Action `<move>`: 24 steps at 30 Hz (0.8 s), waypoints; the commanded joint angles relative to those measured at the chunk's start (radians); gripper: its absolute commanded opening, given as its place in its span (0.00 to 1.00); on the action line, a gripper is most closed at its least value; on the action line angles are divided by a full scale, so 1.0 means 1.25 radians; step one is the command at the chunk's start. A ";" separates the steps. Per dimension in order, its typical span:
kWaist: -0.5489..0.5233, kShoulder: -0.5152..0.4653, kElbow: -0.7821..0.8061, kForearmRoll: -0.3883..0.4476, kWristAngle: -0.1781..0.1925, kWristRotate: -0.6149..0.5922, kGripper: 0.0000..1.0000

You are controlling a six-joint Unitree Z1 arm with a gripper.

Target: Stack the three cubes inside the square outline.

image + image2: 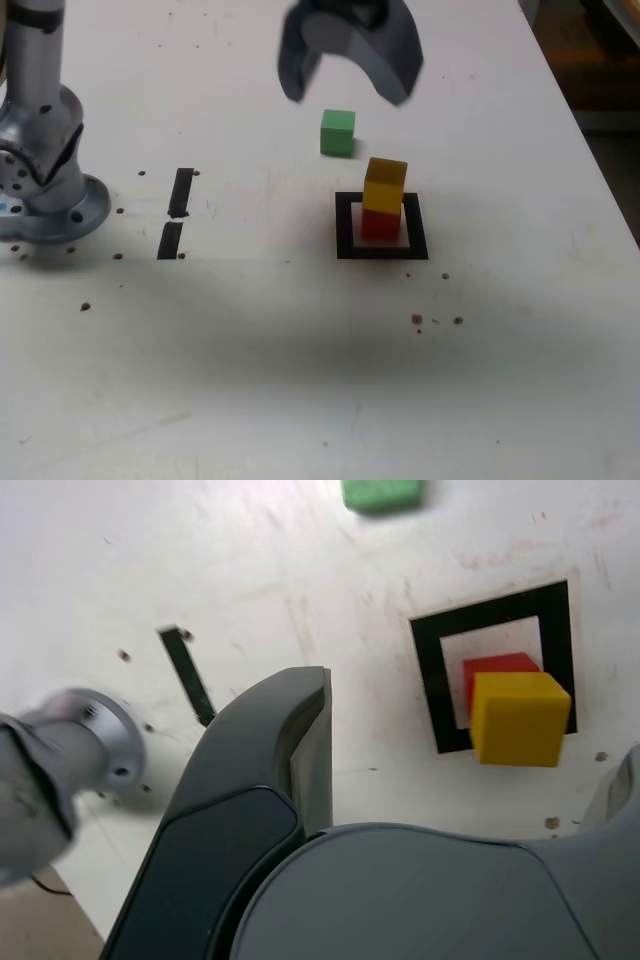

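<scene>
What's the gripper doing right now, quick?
Gripper: open, fingers wide apart, holding nothing; it hangs above the table, clear of the yellow cube.

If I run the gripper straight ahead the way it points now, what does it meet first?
Probably the yellow cube, which shows between the open jaws of the gripper in the wrist view; height and exact aim are unclear.

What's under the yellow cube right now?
Under the yellow cube is the solid red cube, its side showing inside the square black tape outline. The red cube's top, where yellow rests, is mostly covered and can't be seen.
</scene>
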 commanded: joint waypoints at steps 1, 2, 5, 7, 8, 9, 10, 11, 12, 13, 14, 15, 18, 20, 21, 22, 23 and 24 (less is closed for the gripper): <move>0.034 -0.064 0.017 0.009 0.015 0.036 1.00; 0.057 -0.064 0.029 0.006 0.022 0.055 1.00; 0.135 -0.049 0.077 -0.022 0.036 0.100 1.00; 0.184 -0.035 0.118 -0.058 0.043 0.117 1.00; 0.210 -0.024 0.144 -0.088 0.048 0.124 1.00; 0.225 -0.014 0.162 -0.113 0.051 0.127 0.99; 0.237 -0.003 0.178 -0.138 0.053 0.129 0.99; 0.246 0.010 0.189 -0.161 0.055 0.130 0.99; 0.252 0.025 0.197 -0.182 0.054 0.130 0.99; 0.256 0.039 0.203 -0.201 0.050 0.130 0.98; 0.258 0.053 0.207 -0.218 0.045 0.129 0.98; 0.260 0.066 0.209 -0.233 0.039 0.128 0.97; 0.262 0.097 0.215 -0.269 0.020 0.126 0.94; 0.263 0.114 0.224 -0.295 0.003 0.126 0.92; 0.263 0.123 0.230 -0.310 -0.006 0.126 0.91; 0.264 0.133 0.237 -0.324 -0.015 0.126 0.90; 0.265 0.142 0.243 -0.339 -0.024 0.126 0.89; 0.265 0.150 0.250 -0.353 -0.032 0.126 0.88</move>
